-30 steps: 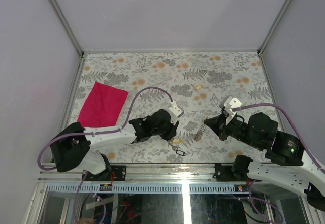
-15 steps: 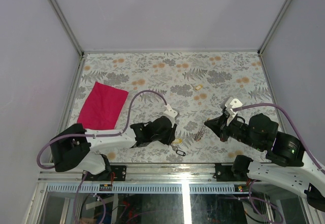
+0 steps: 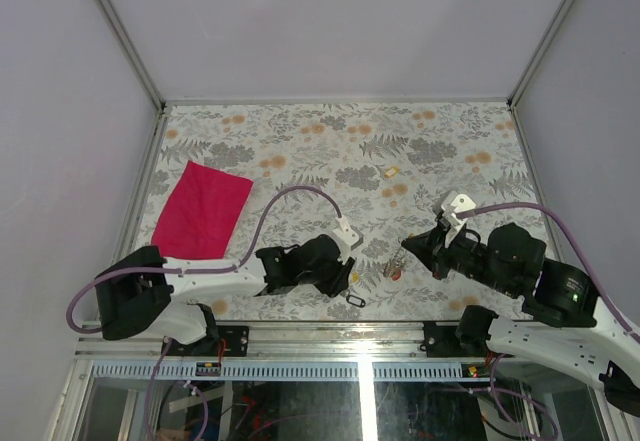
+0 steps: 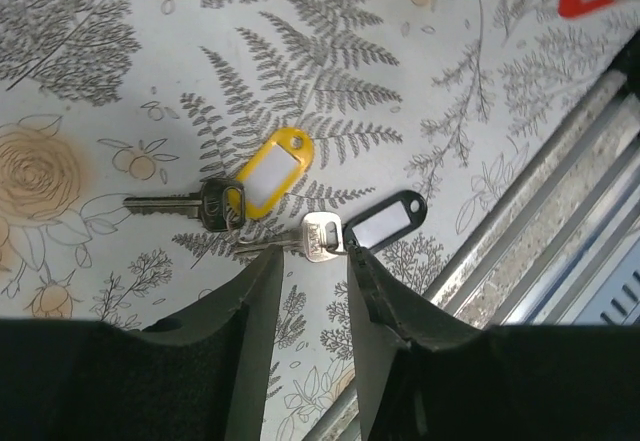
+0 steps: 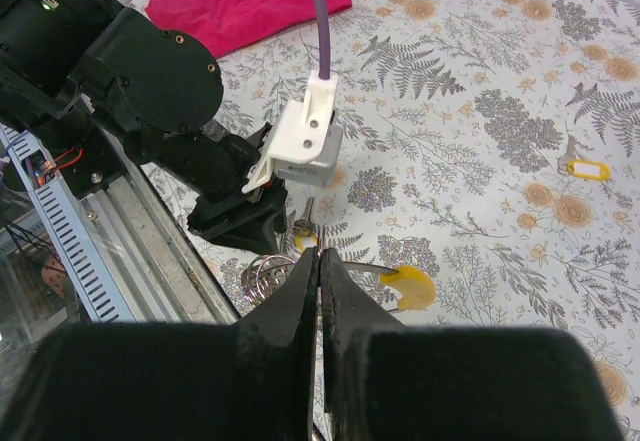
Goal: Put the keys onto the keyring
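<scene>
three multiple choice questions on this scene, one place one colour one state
1. Where on the table does the red cloth lie? A left side B right side C centre
2. What colour is the tag beside the yellow tag near the left gripper? A blue B black C green
3. What is the state of the right gripper? A wide open B shut C hidden

1 A: it lies by the left wall.
2 B: the black tag lies right of it.
3 B: no gap shows between its fingers.

My build: white arm shells (image 3: 210, 273), black joint housings (image 3: 515, 256), purple cables (image 5: 318, 16), white wrist camera mount (image 5: 305, 141), black wedge-fingered left gripper (image 4: 312, 256). Green status LED (image 3: 578, 299) at 4 o'clock.
</scene>
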Controlling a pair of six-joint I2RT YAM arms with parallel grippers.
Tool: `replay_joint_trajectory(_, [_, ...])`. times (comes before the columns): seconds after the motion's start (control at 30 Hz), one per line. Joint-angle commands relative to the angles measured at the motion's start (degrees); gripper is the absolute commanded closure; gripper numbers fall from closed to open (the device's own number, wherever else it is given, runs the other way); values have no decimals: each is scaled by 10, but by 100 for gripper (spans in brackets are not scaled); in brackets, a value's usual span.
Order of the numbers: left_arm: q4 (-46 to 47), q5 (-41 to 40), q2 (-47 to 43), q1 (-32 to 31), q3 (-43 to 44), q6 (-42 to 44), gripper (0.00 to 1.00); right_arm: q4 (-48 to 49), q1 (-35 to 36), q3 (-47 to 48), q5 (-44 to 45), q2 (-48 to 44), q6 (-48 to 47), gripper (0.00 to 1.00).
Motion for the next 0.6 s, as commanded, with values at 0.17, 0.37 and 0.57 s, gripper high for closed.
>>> replay_joint_trajectory(0.17, [14, 75, 36, -3, 21, 128, 65, 13, 3, 16, -11, 12, 8, 100])
replay_joint_trajectory(0.37, [20, 83, 44, -3, 26, 159, 64, 14, 3, 16, -14, 14, 11, 100])
replay_joint_trajectory(0.57, [37, 107, 46, -4, 28, 200, 64, 12, 3, 19, -19, 23, 10, 100])
